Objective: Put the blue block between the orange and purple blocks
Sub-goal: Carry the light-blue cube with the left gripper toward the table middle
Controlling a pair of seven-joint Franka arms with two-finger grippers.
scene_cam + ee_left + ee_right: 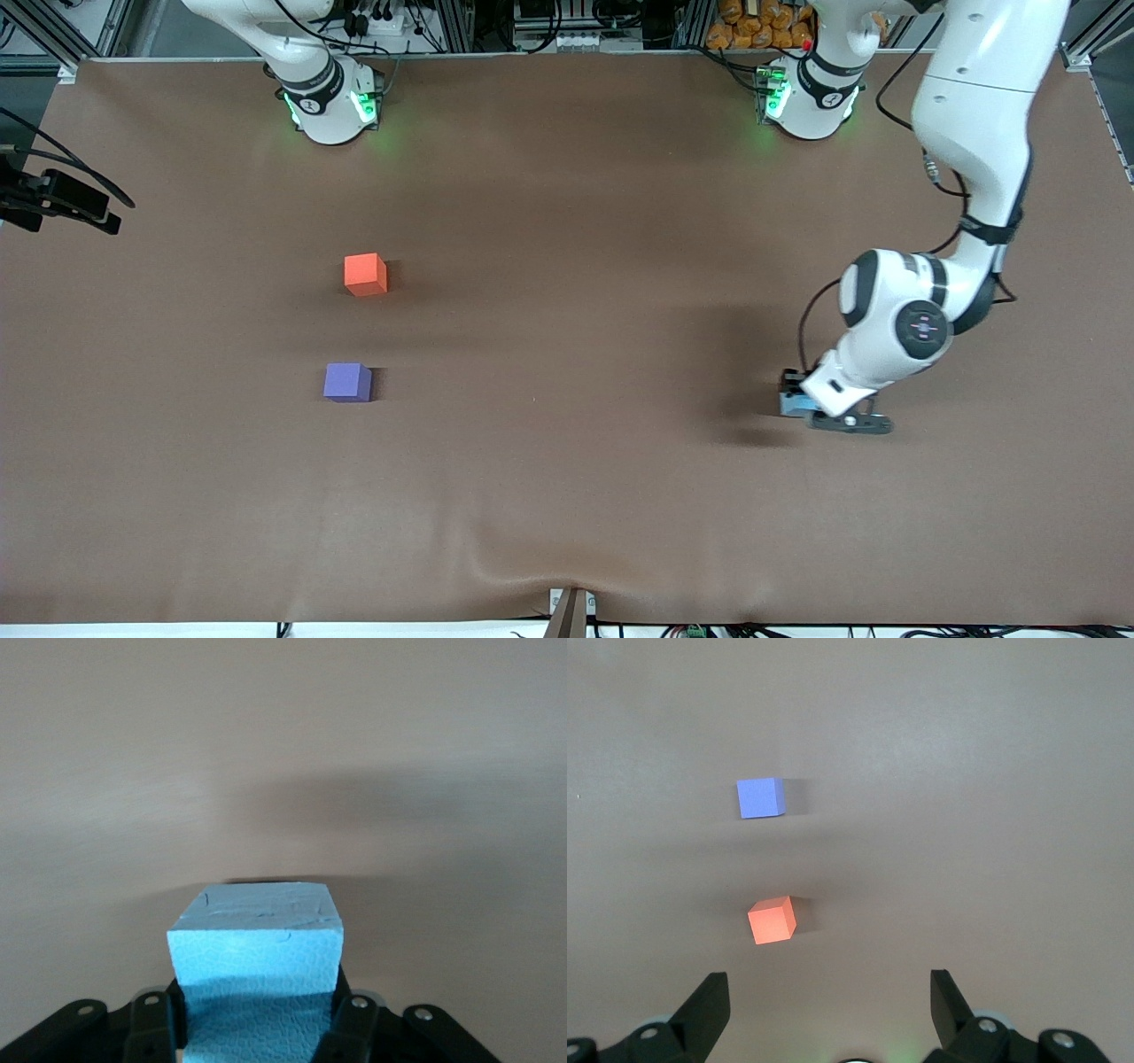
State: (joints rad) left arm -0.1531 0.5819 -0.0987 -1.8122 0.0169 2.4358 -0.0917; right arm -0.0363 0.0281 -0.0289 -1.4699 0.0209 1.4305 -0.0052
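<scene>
I had the blue block (pixel 255 943) clamped in the left gripper (pixel 797 400); right gripper (pixel 829 1010) waited, fingers spread.

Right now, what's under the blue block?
Only the brown table shows around the blue block, sitting between the left gripper fingers. It's held clear of the table, so nothing touches its underside.

A brown matte surface (pixel 567 487) fills the scene, with a slight wrinkle near the middle of its edge closest to the front camera. The black right gripper (pixel 58 206) with cables hovers at the edge toward the right arm's end. Orange-yellow packets (pixel 757 25) lie past the edge where the bases stand.
</scene>
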